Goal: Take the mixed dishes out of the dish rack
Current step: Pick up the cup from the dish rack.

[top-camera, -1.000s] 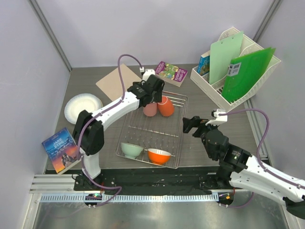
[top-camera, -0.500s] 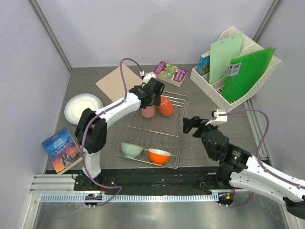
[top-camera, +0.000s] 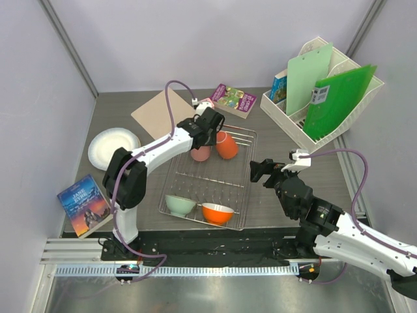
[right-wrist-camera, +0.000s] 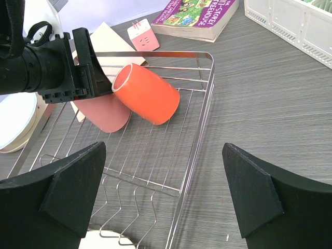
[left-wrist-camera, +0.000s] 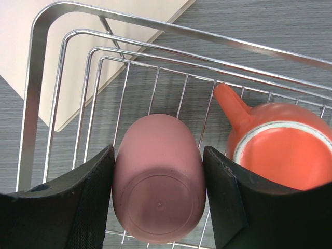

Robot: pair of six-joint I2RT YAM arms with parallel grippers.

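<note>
Pink cup point(left-wrist-camera: 158, 181) lies sideways at 11 o'clock in dish rack point(left-wrist-camera: 35, 104). Left gripper point(left-wrist-camera: 158, 155) straddles it to lift it out; I cannot tell if it is clamped. Right gripper point(right-wrist-camera: 163, 150) is wide.

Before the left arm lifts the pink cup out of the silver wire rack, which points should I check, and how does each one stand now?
1. Left gripper straddles the smooth pink cup lying on its side: ok.
2. Fingers against both cup sides: ok; grip firmness: cannot tell.
3. Orange handled cup free of the finger between the two cups: cannot tell, they sit very close.
4. Pink cup not caught in the silver wire dish rack: cannot tell, underside hidden.
5. Right gripper open, off to the rack's side, away from both cups: ok.
</note>
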